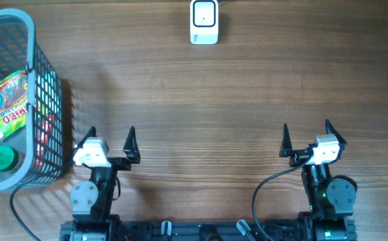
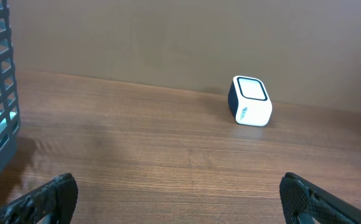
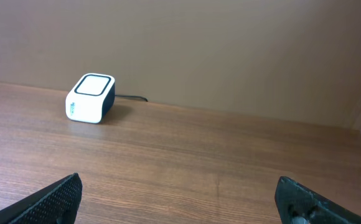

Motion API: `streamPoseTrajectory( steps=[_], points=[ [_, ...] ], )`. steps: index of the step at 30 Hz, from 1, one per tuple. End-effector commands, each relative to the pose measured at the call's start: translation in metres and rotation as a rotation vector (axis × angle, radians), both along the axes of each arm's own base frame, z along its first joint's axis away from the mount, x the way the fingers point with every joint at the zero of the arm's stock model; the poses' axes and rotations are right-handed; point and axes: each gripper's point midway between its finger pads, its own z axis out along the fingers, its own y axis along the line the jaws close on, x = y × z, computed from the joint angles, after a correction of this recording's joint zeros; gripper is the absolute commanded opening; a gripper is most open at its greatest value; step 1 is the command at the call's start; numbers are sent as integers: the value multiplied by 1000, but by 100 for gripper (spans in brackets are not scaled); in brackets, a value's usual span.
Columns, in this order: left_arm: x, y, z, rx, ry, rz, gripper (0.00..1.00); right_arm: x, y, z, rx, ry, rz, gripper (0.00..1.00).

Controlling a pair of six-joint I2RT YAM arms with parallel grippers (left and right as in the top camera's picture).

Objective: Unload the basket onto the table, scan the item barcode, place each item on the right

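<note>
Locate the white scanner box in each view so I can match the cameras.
Overhead: scanner at the top edge, just right of centre.
Left wrist: scanner right of centre, near the far edge of the table.
Right wrist: scanner left of centre, near the far edge, cable trailing right.
Shared landmark: the table in all three; the grey basket is at the left edge in overhead and left wrist only.

We see a matt wood-grain bench — a smooth white plastic scanner, a grey plastic-mesh basket.
</note>
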Motion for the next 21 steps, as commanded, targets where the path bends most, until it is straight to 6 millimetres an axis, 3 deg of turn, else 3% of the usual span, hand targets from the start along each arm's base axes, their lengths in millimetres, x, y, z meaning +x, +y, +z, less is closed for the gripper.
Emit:
streamPoseTrajectory(
  steps=[1,21],
  points=[
    [0,1,-4,-5,6,7,100,0,0,2,12,-7,-1,100],
    [0,1,-4,-5,5,7,100,0,0,2,12,-7,-1,99]
  ],
)
